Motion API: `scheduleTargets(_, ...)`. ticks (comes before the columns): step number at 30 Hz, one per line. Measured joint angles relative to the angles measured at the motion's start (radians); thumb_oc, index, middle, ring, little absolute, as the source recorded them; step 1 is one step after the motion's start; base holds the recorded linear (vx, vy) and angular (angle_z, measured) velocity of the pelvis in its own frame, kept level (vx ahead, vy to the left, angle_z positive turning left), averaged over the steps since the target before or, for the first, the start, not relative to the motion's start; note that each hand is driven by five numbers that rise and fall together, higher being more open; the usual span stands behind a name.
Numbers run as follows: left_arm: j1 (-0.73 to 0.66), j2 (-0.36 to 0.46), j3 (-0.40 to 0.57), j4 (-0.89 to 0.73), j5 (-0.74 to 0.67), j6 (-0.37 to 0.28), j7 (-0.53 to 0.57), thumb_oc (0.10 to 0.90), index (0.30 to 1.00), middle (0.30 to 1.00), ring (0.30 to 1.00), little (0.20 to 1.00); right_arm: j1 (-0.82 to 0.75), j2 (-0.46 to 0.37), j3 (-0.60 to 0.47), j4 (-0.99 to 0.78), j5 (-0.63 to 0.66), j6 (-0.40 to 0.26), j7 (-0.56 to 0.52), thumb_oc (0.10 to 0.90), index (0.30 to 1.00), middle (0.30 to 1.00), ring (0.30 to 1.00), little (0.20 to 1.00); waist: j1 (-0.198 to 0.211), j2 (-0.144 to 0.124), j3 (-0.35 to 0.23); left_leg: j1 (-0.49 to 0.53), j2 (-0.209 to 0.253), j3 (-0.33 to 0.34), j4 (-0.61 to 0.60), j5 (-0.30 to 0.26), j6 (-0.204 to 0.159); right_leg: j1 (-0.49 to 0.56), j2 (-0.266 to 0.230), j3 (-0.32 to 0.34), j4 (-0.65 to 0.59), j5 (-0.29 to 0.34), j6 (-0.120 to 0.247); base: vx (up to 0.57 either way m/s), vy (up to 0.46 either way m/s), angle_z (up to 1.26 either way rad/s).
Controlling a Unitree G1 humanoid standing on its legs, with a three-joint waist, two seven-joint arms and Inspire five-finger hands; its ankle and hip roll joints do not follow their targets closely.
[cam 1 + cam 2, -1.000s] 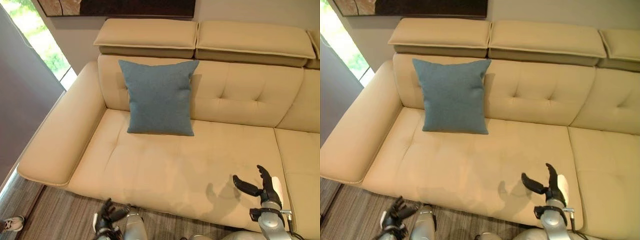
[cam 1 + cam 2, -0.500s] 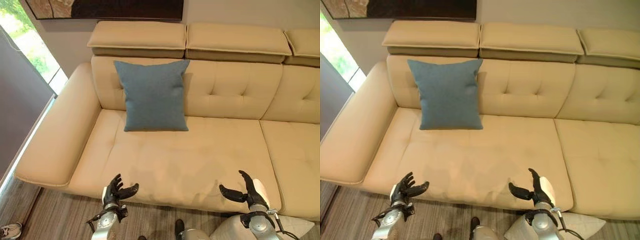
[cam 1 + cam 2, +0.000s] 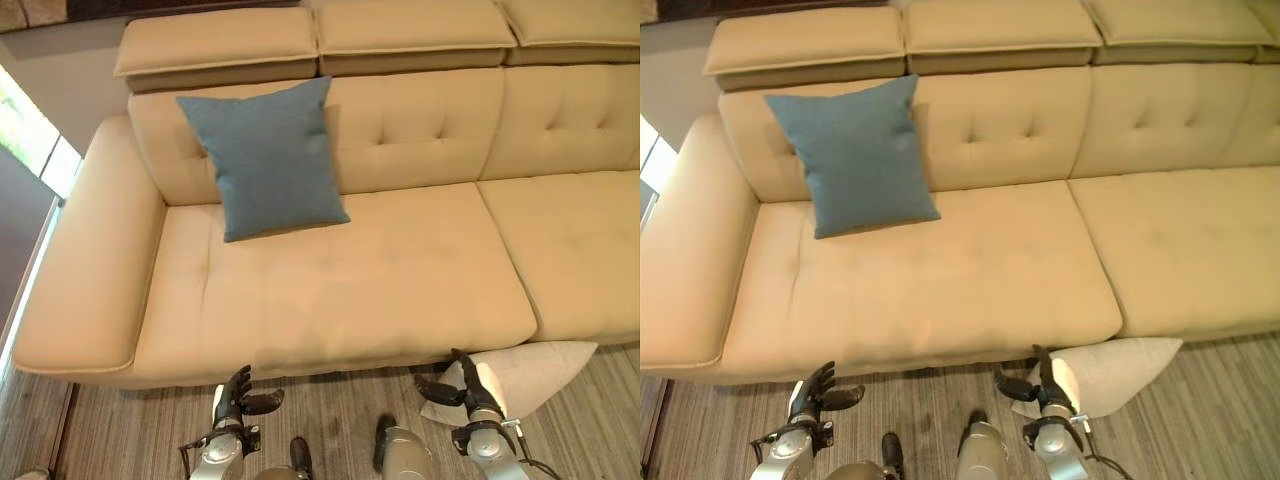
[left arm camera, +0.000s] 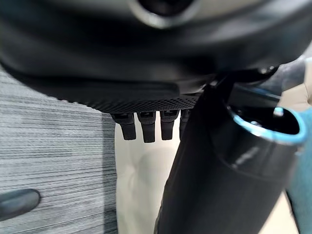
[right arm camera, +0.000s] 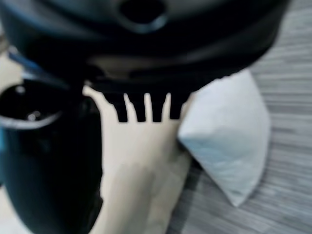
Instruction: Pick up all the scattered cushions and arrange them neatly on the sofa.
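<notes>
A blue-grey cushion [image 3: 266,158] leans upright against the backrest of the beige sofa [image 3: 350,270], on its left seat. A cream cushion [image 3: 525,368] lies on the floor against the sofa's front, under the seam between two seats; it also shows as a pale cushion [image 5: 229,141] in the right wrist view. My right hand [image 3: 468,385] hovers open over the floor just left of that cream cushion, thumb spread, holding nothing. Well above the floor before the left seat, my left hand [image 3: 237,396] is open and empty too.
The sofa's wide left armrest [image 3: 75,280] ends by a bright window [image 3: 25,130]. Grey striped flooring [image 3: 340,410] runs along the sofa's front. The middle and right seats [image 3: 570,240] carry nothing.
The camera has tilted down and swung right, bringing the floor and the cream cushion into view. Both hands now hang over the floor instead of over the seat's front edge.
</notes>
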Motion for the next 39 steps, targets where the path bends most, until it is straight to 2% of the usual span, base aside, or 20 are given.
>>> scheduleTargets(2, -0.004, 0.005, 0.003, 0.028, 0.012, 0.010, 0.000, 0.800, 0.900, 0.900, 0.900, 0.900, -0.002, -0.002, 0.026, 0.001, -0.003, 0.002, 0.002, 0.800, 0.900, 0.900, 0.900, 0.900, 0.036, -0.020, -0.011, -0.002, 0.012, 0.028, 0.014, -0.002, -0.008, 0.055, 0.032, -0.033, -0.145, -0.027, -0.022, -0.11, -0.302, -0.83)
scheduleTargets(4, 0.006, -0.008, 0.002, 0.050, 0.028, 0.018, 0.006, 0.800, 0.900, 0.900, 0.900, 0.900, -0.029, -0.001, 0.028, 0.004, -0.004, 0.003, 0.003, 0.800, 0.900, 0.900, 0.900, 0.900, 0.046, -0.005, -0.025, -0.035, 0.068, 0.003, 0.067, 0.001, -0.006, 0.055, 0.100, 0.010, -0.195, 0.003, -0.059, -0.04, -0.228, -0.83)
scheduleTargets(6, -0.013, -0.030, 0.001, 0.101, 0.027, 0.024, 0.011, 0.800, 0.900, 0.900, 0.900, 0.900, -0.044, -0.009, 0.046, 0.008, -0.003, 0.004, 0.002, 0.800, 0.900, 0.900, 0.900, 0.900, 0.047, -0.023, -0.034, -0.077, 0.110, -0.013, 0.179, 0.011, -0.010, 0.055, 0.142, 0.044, -0.229, 0.024, -0.093, -0.01, -0.256, -0.74)
scheduleTargets(9, -0.026, -0.053, -0.008, 0.112, 0.028, 0.038, 0.011, 0.800, 0.900, 0.900, 0.900, 0.900, -0.037, -0.017, 0.070, 0.040, -0.001, 0.002, 0.001, 0.800, 0.900, 0.900, 0.900, 0.900, 0.017, -0.059, -0.066, -0.096, 0.155, -0.059, 0.260, 0.054, -0.069, 0.090, 0.188, 0.059, -0.265, 0.029, -0.119, -0.02, -0.148, -0.24)
scheduleTargets(11, -0.040, -0.056, -0.014, 0.110, 0.028, 0.038, 0.010, 0.800, 0.900, 0.900, 0.900, 0.900, -0.033, -0.021, 0.074, 0.050, 0.000, 0.003, 0.000, 0.800, 0.900, 0.900, 0.900, 0.900, 0.011, -0.070, -0.073, -0.114, 0.171, -0.065, 0.299, 0.062, -0.081, 0.101, 0.196, 0.065, -0.281, 0.035, -0.137, -0.03, -0.058, -0.15)
scheduleTargets(13, -0.066, -0.057, -0.033, 0.111, 0.028, 0.037, 0.010, 0.800, 0.900, 0.900, 0.900, 0.900, -0.039, -0.021, 0.089, 0.091, 0.004, 0.001, -0.002, 0.800, 0.900, 0.900, 0.900, 0.900, 0.010, -0.081, -0.079, -0.179, 0.195, -0.126, 0.449, 0.093, -0.129, 0.119, 0.217, 0.093, -0.297, 0.042, -0.162, -0.09, -0.051, -0.49)
scheduleTargets(15, -0.074, -0.065, -0.040, 0.110, 0.028, 0.036, 0.013, 0.800, 0.900, 0.900, 0.900, 0.900, -0.043, -0.028, 0.101, 0.116, 0.004, -0.001, -0.005, 0.800, 0.900, 0.900, 0.900, 0.900, 0.002, -0.072, -0.094, -0.192, 0.146, -0.214, 0.460, 0.092, -0.126, 0.086, 0.227, 0.140, -0.294, 0.044, -0.178, -0.05, 0.024, -0.84)
scheduleTargets(16, -0.079, -0.060, -0.040, 0.109, 0.028, 0.037, 0.019, 0.800, 0.900, 0.900, 0.900, 0.900, -0.071, -0.025, 0.153, 0.152, 0.006, 0.002, 0.000, 0.800, 0.900, 0.900, 0.900, 0.900, 0.018, -0.086, -0.081, -0.223, 0.053, -0.418, 0.474, 0.007, -0.141, 0.082, 0.244, 0.228, -0.322, 0.083, -0.173, 0.02, 0.074, -1.49)
scheduleTargets(17, -0.077, -0.065, -0.042, 0.111, 0.028, 0.038, 0.022, 0.800, 0.900, 0.900, 0.900, 0.900, -0.082, -0.025, 0.170, 0.150, 0.006, 0.000, 0.000, 0.800, 0.900, 0.900, 0.900, 0.900, 0.029, -0.085, -0.082, -0.208, -0.037, -0.487, 0.386, -0.073, -0.104, 0.077, 0.231, 0.276, -0.360, 0.105, -0.163, 0.04, 0.127, -1.71)
scheduleTargets(18, -0.078, -0.075, -0.044, 0.116, 0.028, 0.038, 0.021, 0.800, 0.900, 0.900, 0.900, 0.900, -0.090, -0.027, 0.174, 0.154, 0.006, -0.009, 0.003, 0.800, 0.900, 0.900, 0.900, 0.900, 0.033, -0.079, -0.080, -0.190, -0.111, -0.531, 0.268, -0.089, -0.076, 0.073, 0.231, 0.307, -0.393, 0.132, -0.149, 0.00, 0.116, -1.24)
scheduleTargets(19, -0.083, -0.087, -0.044, 0.125, 0.028, 0.038, 0.019, 0.800, 0.900, 0.900, 0.900, 0.900, -0.089, -0.032, 0.171, 0.154, 0.006, -0.011, 0.003, 0.800, 0.900, 0.900, 0.900, 0.900, 0.025, -0.054, -0.080, -0.189, -0.140, -0.508, 0.196, -0.074, -0.051, 0.079, 0.239, 0.303, -0.415, 0.147, -0.141, 0.02, 0.285, -1.10)
scheduleTargets(20, -0.092, -0.102, -0.049, 0.151, 0.030, 0.036, 0.018, 0.800, 0.900, 0.900, 0.900, 0.900, -0.082, -0.030, 0.172, 0.162, 0.006, 0.002, 0.007, 0.800, 0.900, 0.900, 0.900, 0.900, -0.002, -0.001, -0.081, -0.177, -0.148, -0.490, 0.146, 0.005, 0.011, 0.095, 0.286, 0.320, -0.427, 0.145, -0.133, -0.01, 0.322, -0.97)
scheduleTargets(21, -0.121, -0.095, -0.069, 0.207, 0.033, 0.037, 0.021, 0.800, 0.900, 0.900, 0.900, 0.900, -0.073, -0.015, 0.168, 0.157, 0.005, -0.002, 0.005, 0.800, 0.900, 0.900, 0.900, 0.900, -0.028, -0.018, -0.079, -0.151, -0.149, -0.439, 0.090, 0.038, 0.027, 0.066, 0.265, 0.344, -0.391, 0.123, -0.121, 0.01, 0.265, -1.24)
scheduleTargets(24, -0.133, -0.082, -0.078, 0.226, 0.050, 0.041, 0.022, 0.800, 0.900, 0.900, 0.900, 0.900, -0.067, 0.030, 0.145, 0.147, 0.009, 0.002, 0.001, 0.800, 0.900, 0.900, 0.900, 0.900, -0.020, -0.021, -0.065, -0.129, -0.159, -0.324, 0.024, 0.065, 0.047, -0.036, 0.193, 0.290, -0.245, 0.075, -0.056, -0.12, 0.128, -1.19)
scheduleTargets(26, -0.154, -0.077, -0.076, 0.225, 0.068, 0.040, 0.037, 0.800, 0.900, 0.900, 0.900, 0.900, -0.078, 0.076, 0.124, 0.199, 0.022, 0.005, 0.000, 0.800, 0.900, 0.900, 0.900, 0.900, 0.032, -0.011, -0.043, -0.124, -0.127, -0.174, 0.013, 0.067, 0.077, -0.089, 0.066, -0.040, -0.102, 0.049, -0.062, -0.07, 0.014, -1.22)
scheduleTargets(27, -0.153, -0.073, -0.074, 0.225, 0.069, 0.043, 0.037, 0.800, 0.900, 0.900, 0.900, 0.900, -0.077, 0.083, 0.126, 0.193, 0.021, 0.003, 0.001, 0.800, 0.900, 0.900, 0.900, 0.900, 0.035, -0.007, -0.041, -0.121, -0.122, -0.158, 0.008, 0.065, 0.077, -0.077, 0.040, -0.086, -0.100, 0.048, -0.061, -0.03, -0.022, -0.98)
scheduleTargets(30, -0.161, -0.053, -0.077, 0.222, 0.071, 0.044, 0.038, 0.800, 0.900, 0.900, 0.900, 0.900, -0.056, 0.097, 0.127, 0.199, 0.027, 0.002, 0.014, 0.800, 0.900, 0.900, 0.900, 0.900, 0.036, -0.007, -0.032, -0.112, -0.112, -0.145, 0.002, 0.059, 0.073, -0.001, -0.011, -0.083, -0.155, 0.047, -0.044, -0.03, -0.072, -0.33)
scheduleTargets(36, -0.165, -0.033, -0.082, 0.224, 0.109, 0.044, 0.037, 0.800, 0.900, 0.900, 0.900, 0.900, -0.057, 0.092, 0.092, 0.196, 0.086, 0.003, 0.020, 0.800, 0.900, 0.900, 0.900, 0.900, 0.033, -0.011, -0.019, -0.131, -0.101, -0.122, 0.013, 0.060, 0.033, 0.072, -0.108, 0.036, -0.280, 0.084, 0.000, -0.03, -0.213, -0.11)
scheduleTargets(38, -0.162, -0.024, -0.081, 0.221, 0.109, 0.044, 0.037, 0.800, 0.900, 0.900, 0.900, 0.900, -0.062, 0.098, 0.094, 0.195, 0.087, 0.003, 0.021, 0.800, 0.900, 0.900, 0.900, 0.900, 0.039, -0.030, -0.014, -0.139, -0.097, -0.108, 0.022, 0.060, 0.010, 0.075, -0.121, 0.029, -0.307, 0.131, -0.027, -0.02, -0.328, -0.26)
scheduleTargets(39, -0.150, -0.015, -0.079, 0.221, 0.108, 0.044, 0.037, 0.800, 0.900, 0.900, 0.900, 0.900, -0.067, 0.106, 0.096, 0.195, 0.087, 0.004, 0.023, 0.800, 0.900, 0.900, 0.900, 0.900, 0.062, -0.045, -0.010, -0.139, -0.077, -0.074, 0.022, 0.064, -0.023, 0.073, -0.122, -0.052, -0.346, 0.136, -0.001, 0.03, -0.270, -0.66)
